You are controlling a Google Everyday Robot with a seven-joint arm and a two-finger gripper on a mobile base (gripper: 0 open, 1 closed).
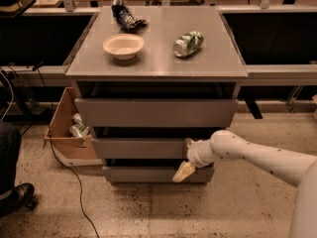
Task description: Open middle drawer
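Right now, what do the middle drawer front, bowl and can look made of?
Middle drawer: matte grey front, flat and even; painted metal or laminate, can't tell which. Bowl: off-white and dull, likely paper or foam. Can: shiny glints, probably aluminium, lying on its side. Hand: cream, plastic-looking, at the drawer front's right end.

this looks like a robot lab or workshop. the gripper (186,157) is at the middle drawer (141,148) of a grey cabinet (158,61); behind the gripper run long work benches (280,74), and to its left a cable (74,182) and a cardboard box (62,118) lie on speckled floor (148,212).
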